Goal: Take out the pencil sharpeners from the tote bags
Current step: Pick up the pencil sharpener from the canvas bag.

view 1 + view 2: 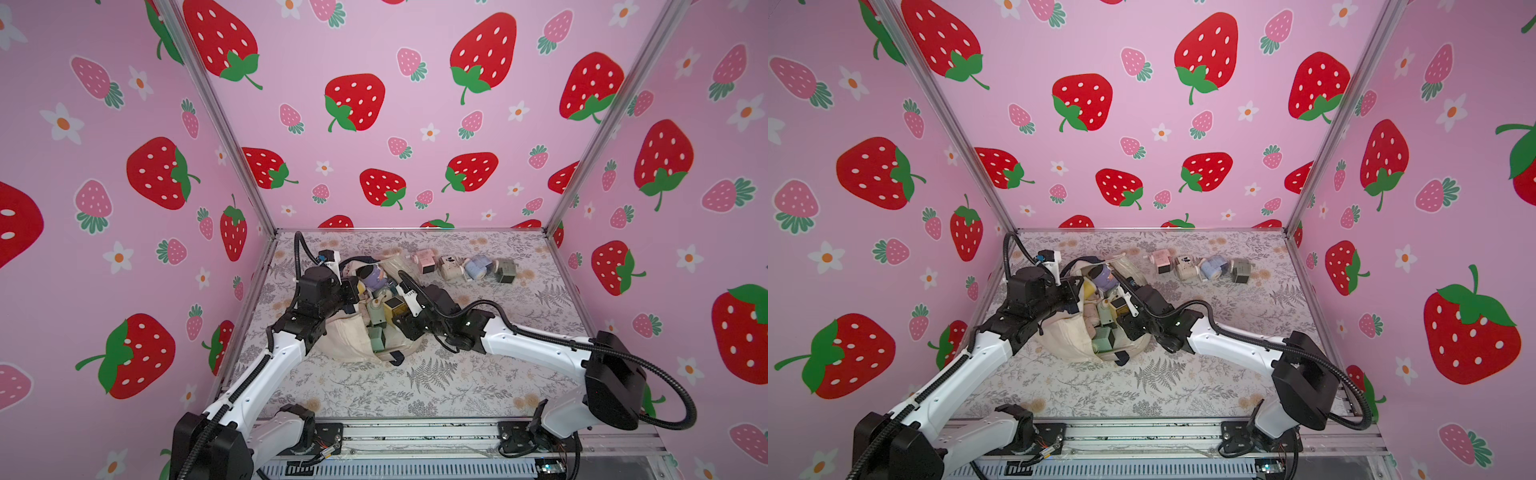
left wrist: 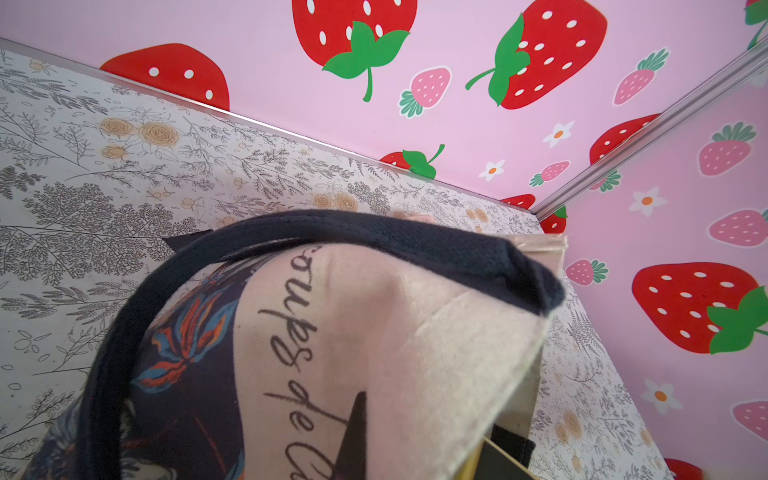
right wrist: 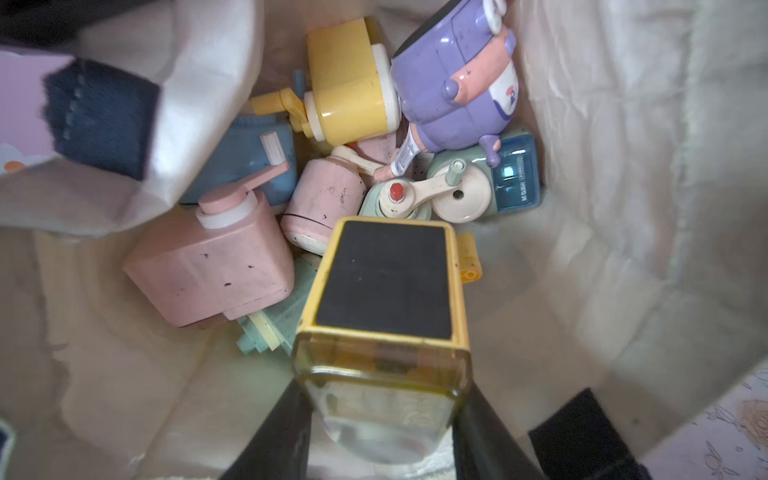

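Note:
The cream tote bag (image 1: 345,336) (image 1: 1063,338) lies mid-table with its mouth held open. My left gripper (image 1: 351,296) (image 2: 357,449) is shut on the bag's printed cloth (image 2: 374,332) beside a navy handle (image 2: 374,237). Only one of its fingers shows. My right gripper (image 1: 402,307) (image 3: 384,390) reaches inside the bag, shut on a yellow pencil sharpener (image 3: 386,282) (image 1: 1119,307) with a black base, one finger on each side. Deeper in the bag lie several more sharpeners: purple cartoon (image 3: 453,83), round yellow (image 3: 349,83), boxy pink (image 3: 212,262), blue (image 3: 245,166), grey-green (image 3: 486,183).
Several sharpeners stand in a row on the floral table at the back right: pink (image 1: 426,261), cream (image 1: 452,268), blue (image 1: 478,268), grey-green (image 1: 505,271). Strawberry-print walls close the table on three sides. Bare tabletop (image 1: 415,386) stretches in front of the bag.

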You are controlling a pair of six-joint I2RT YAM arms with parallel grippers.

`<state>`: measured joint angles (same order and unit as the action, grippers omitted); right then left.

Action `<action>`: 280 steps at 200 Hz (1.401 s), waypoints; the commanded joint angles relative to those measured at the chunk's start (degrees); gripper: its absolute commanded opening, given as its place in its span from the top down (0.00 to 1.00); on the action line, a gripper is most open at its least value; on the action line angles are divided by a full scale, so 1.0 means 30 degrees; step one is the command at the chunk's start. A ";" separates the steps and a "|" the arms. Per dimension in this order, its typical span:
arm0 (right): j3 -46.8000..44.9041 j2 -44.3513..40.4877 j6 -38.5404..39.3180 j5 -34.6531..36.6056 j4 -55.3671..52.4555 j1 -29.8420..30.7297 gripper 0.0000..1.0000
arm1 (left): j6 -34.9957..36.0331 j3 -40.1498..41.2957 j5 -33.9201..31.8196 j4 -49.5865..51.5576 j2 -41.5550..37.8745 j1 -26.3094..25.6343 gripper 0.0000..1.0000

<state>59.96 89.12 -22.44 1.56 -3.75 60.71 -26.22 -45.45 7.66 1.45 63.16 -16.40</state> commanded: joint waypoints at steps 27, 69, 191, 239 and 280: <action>0.2072 0.3950 0.0037 -0.1150 0.0633 0.0038 0.49 | -0.0095 0.0132 0.0609 0.0087 0.0072 -0.0127 1.00; 0.3776 0.6441 -0.0037 -0.1437 0.0312 0.0038 0.33 | -0.0080 0.0162 0.0595 0.0072 -0.0046 -0.0125 1.00; 0.2522 0.2696 0.1082 -0.0487 0.0263 0.0011 0.52 | -0.0079 0.0180 0.0578 0.0113 -0.0042 -0.0128 1.00; 0.1225 -0.1986 0.1531 0.0574 -0.0793 -0.0735 0.52 | -0.0079 0.0126 0.0589 0.0131 -0.0016 -0.0125 1.00; 0.1230 -0.4754 0.0537 -0.0115 -0.2107 -0.4800 0.53 | -0.0094 0.0122 0.0569 0.0197 -0.0055 -0.0128 1.00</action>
<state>64.23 78.50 -19.46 1.74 -7.46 53.95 -26.22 -45.30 7.53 1.56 63.26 -16.34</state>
